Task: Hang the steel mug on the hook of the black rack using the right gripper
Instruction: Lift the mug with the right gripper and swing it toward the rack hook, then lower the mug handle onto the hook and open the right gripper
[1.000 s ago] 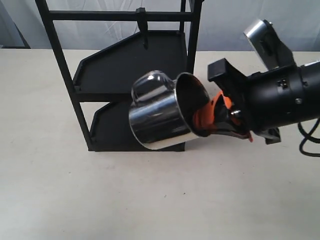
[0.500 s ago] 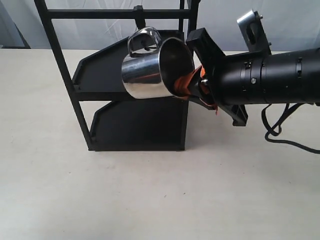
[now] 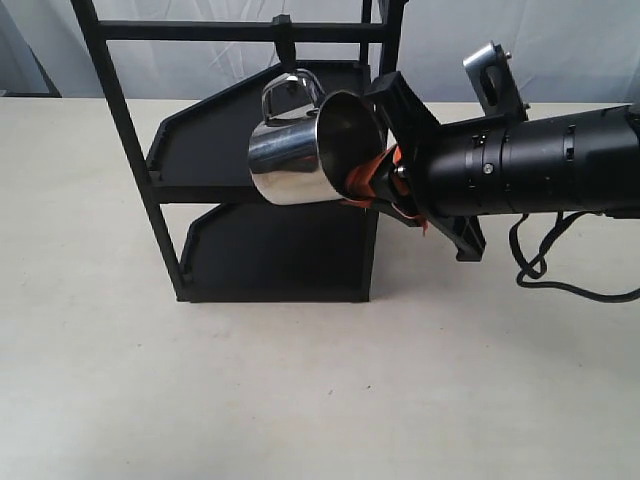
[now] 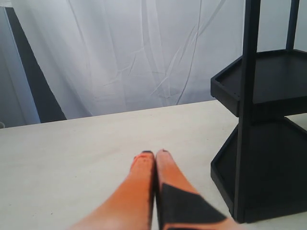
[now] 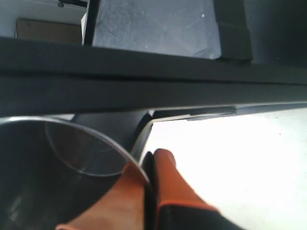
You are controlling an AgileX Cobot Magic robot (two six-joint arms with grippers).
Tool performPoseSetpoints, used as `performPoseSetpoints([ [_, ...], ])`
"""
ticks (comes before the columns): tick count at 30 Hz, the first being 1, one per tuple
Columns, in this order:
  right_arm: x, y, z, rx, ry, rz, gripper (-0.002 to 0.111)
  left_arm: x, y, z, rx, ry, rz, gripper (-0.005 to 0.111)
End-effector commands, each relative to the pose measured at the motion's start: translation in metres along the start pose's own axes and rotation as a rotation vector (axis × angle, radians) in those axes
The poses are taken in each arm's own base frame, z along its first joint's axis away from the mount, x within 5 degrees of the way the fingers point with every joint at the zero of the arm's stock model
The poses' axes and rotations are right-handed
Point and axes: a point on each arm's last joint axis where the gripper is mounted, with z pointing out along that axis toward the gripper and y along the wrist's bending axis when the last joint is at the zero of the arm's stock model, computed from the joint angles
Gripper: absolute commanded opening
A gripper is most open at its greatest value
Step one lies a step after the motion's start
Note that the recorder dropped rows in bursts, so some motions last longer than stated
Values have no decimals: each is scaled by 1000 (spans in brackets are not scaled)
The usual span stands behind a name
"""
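The steel mug [image 3: 300, 150] hangs tilted in the air in front of the black rack [image 3: 245, 190], its mouth turned toward the arm. My right gripper [image 3: 372, 180] is shut on the mug's rim [image 5: 72, 139], one orange finger inside and one outside. The mug's loop handle [image 3: 292, 88] points up, right below the hook [image 3: 284, 45] on the top crossbar; the peg's tip seems to sit at or in the loop. My left gripper [image 4: 154, 153] is shut and empty, well above the table, away from the rack's post [image 4: 247, 110].
The rack's two shelves [image 3: 255, 130] are behind and under the mug. The pale table [image 3: 300, 390] spreads in front. A white curtain [image 4: 124, 52] hangs behind. Cables [image 3: 545, 265] trail from the right arm.
The right gripper has brought the mug across to the hook. In the last half second it shifted only slightly, and the handle settled under the peg.
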Motion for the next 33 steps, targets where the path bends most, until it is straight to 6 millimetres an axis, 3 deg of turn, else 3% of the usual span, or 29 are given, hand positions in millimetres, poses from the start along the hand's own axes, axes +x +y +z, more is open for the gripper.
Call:
performPoseSetpoints([
  [1, -3, -3, 2, 23, -21, -16, -1, -1, 0, 0, 4, -10, -2, 2],
  [12, -6, -10, 3, 102, -51, -126, 0, -1, 0, 0, 4, -10, -2, 2],
  [14, -6, -10, 3, 102, -51, -126, 4, -1, 0, 0, 4, -10, -2, 2],
  [21, -6, -10, 3, 99, -53, -103, 44, -1, 0, 0, 4, -10, -2, 2],
  [33, 0, -8, 3, 73, 17, -98, 46, -1, 0, 0, 4, -10, -2, 2],
])
